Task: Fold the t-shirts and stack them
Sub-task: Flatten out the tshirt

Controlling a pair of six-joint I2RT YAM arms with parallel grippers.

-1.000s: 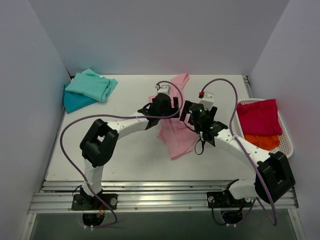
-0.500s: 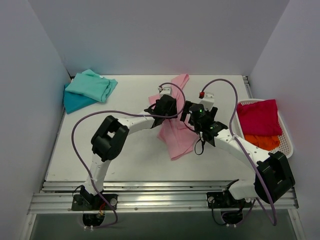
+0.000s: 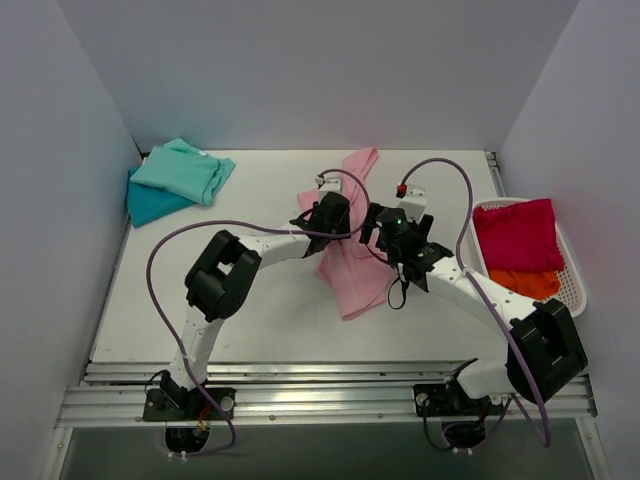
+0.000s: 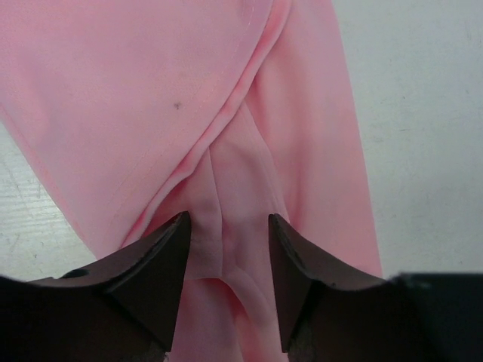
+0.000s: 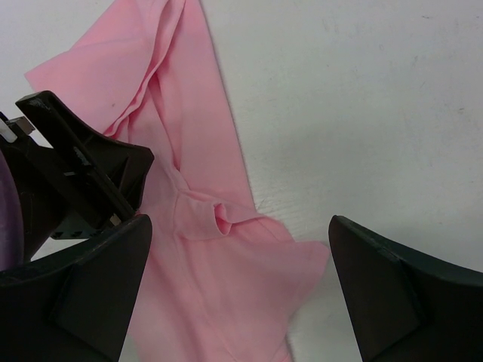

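A: Step in hand?
B: Folding, seemingly: light pink t-shirt (image 3: 350, 275) lying rumpled at the middle of the bench (image 3: 250, 180). Left pincer (image 4: 226, 249) closing over a raised ridge of it; right pincer (image 5: 238, 219) gaping wide, hovering well above its edge.
A: Calling for next?
B: Likely closing right pincer on cloth, then spreading flat.

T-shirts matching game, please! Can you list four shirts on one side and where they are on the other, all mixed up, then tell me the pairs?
Shirts:
1. pink t-shirt
2. mint green t-shirt
3. red t-shirt
4. orange t-shirt

Places:
A. in the basket, under the red one
B. far left corner, on the teal t-shirt
C. middle of the table
D. top of the pile in the basket

Pairs: 1-C, 2-B, 3-D, 4-A.
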